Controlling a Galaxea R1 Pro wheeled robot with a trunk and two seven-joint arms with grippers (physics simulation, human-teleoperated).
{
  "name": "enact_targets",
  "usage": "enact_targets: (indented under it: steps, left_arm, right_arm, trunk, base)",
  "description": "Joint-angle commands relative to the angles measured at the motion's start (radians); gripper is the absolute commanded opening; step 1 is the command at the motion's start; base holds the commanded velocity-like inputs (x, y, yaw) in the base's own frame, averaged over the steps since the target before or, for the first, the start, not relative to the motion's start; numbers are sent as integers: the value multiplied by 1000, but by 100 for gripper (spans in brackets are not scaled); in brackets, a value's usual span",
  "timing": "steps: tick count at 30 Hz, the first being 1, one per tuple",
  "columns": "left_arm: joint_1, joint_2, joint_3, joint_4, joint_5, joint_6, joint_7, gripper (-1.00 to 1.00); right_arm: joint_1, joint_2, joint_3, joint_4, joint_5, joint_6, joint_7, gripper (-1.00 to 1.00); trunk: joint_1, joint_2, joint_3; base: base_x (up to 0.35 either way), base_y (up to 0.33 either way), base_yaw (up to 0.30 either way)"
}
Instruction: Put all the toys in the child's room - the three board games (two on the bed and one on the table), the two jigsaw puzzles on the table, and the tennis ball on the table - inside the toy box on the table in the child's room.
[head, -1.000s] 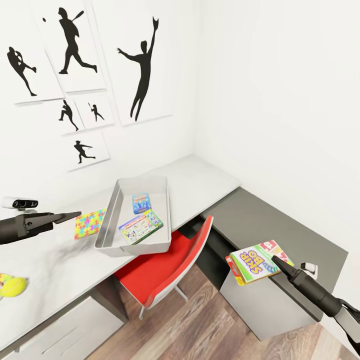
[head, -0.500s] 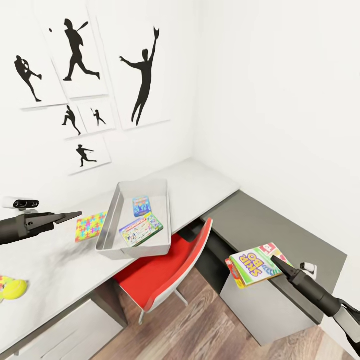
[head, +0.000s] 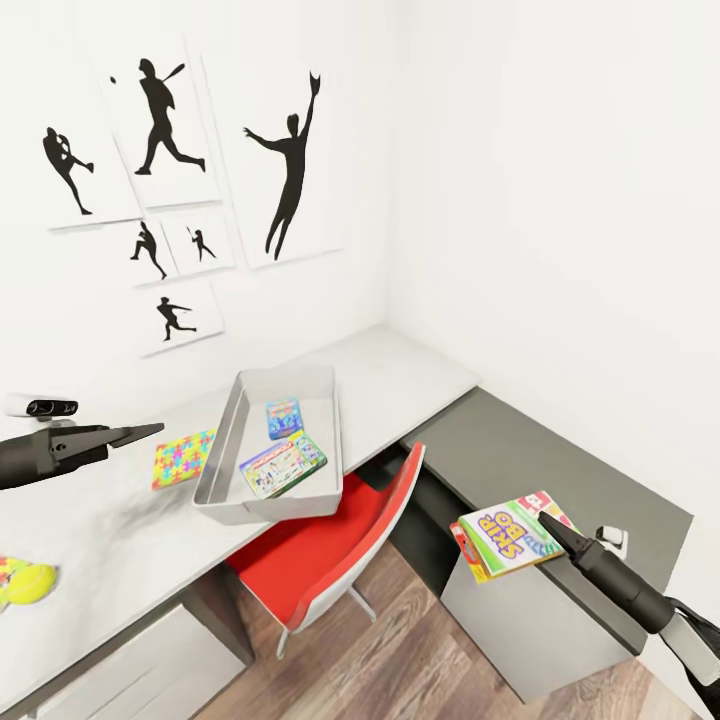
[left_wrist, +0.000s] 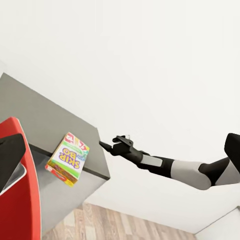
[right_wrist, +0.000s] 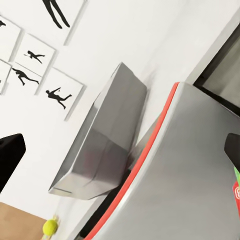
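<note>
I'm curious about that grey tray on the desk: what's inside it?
Inside the grey tray lie two flat colourful boxes: a small blue one farther back and a larger pale one with a green edge nearer. Anything beneath them is covered.

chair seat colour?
Red, on the chair with a grey-white shell edge; clearest in the head view.

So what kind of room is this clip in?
Likely a child's bedroom or study corner: baseball silhouette prints on the wall, a desk with a red chair, and a toy box holding games.
</note>
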Motion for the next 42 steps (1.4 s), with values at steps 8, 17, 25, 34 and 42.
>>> enact_targets:
  steps: [8, 17, 25, 34, 42]
  left_arm:
    - [0, 0, -1, 0, 0, 10, -4, 100]
    - [0, 0, -1, 0, 0, 11, -4, 100]
    - [-1, 0, -1, 0, 0, 10, -4, 100]
    - [-1, 0, -2, 0, 0, 10, -4, 100]
    - [0, -1, -2, 0, 0, 10, -4, 100]
  right_arm:
    - [-1, 1, 1, -3, -5, 10, -25, 100]
    - [-1, 2, 2, -2, -5, 6, -29, 100]
    - [-1, 3, 3, -1, -5, 6, -30, 100]
    - [-1, 3, 3, 0, -5, 6, -31, 100]
    - [-1, 6, 2, 0, -5, 6, -32, 100]
  trunk:
    - [1, -2, 11]
    - [1, -2, 26]
    - [1, -2, 39]
    - [1, -2, 54]
    - [1, -2, 67]
  base:
    - [0, 0, 0]
    - [0, 0, 0]
    - [0, 0, 0]
    - [0, 0, 0]
    - [-53, 0, 0]
